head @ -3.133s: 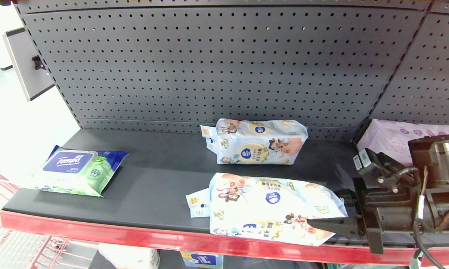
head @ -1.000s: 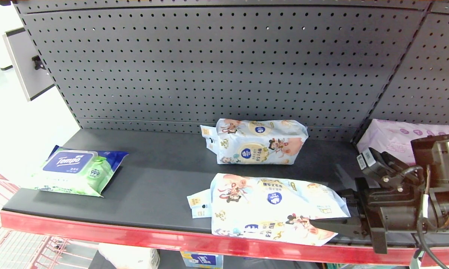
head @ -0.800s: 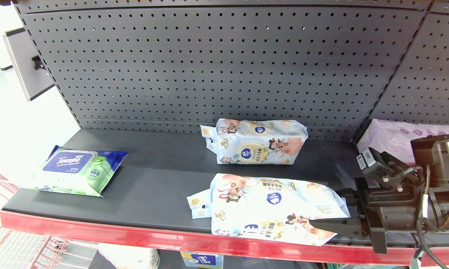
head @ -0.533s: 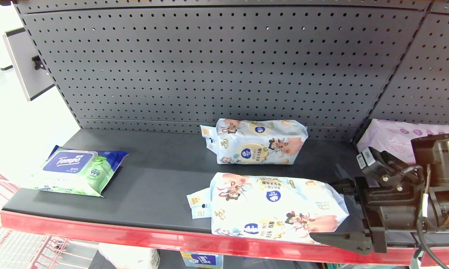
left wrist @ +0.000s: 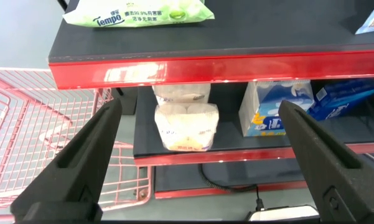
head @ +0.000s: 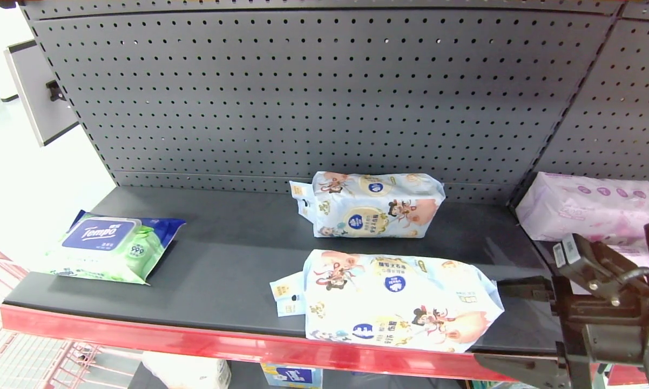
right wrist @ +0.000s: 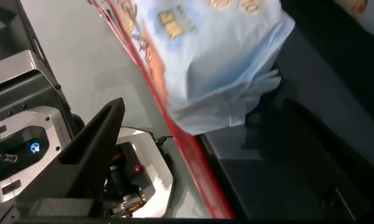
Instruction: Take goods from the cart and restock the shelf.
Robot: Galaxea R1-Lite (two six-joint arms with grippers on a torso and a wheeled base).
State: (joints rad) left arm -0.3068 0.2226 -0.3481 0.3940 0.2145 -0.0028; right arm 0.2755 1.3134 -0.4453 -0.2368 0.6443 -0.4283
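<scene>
The front cartoon-printed pack [head: 397, 300] lies flat near the shelf's red front edge [head: 195, 337]. Its crimped end [right wrist: 218, 74] faces my right gripper [head: 489, 322], which is open and just off the pack's right end, one finger above the shelf board and one below the red edge. A second cartoon-printed pack [head: 373, 205] lies behind it by the pegboard. A green wipes pack [head: 111, 246] rests at the shelf's left end. My left gripper [left wrist: 199, 155] hangs open and holds nothing, below and in front of the shelf edge [left wrist: 211, 65], near the pink wire cart [left wrist: 31, 137].
A pink pack [head: 594, 208] sits on the neighbouring shelf section to the right. The lower shelf holds a white pack [left wrist: 187, 121] and blue boxes [left wrist: 274, 106]. Bare shelf board [head: 227, 243] lies between the green pack and the cartoon packs.
My right gripper opened, let go of the front cartoon-printed pack and drew back to the right. The pack settled flat on the shelf.
</scene>
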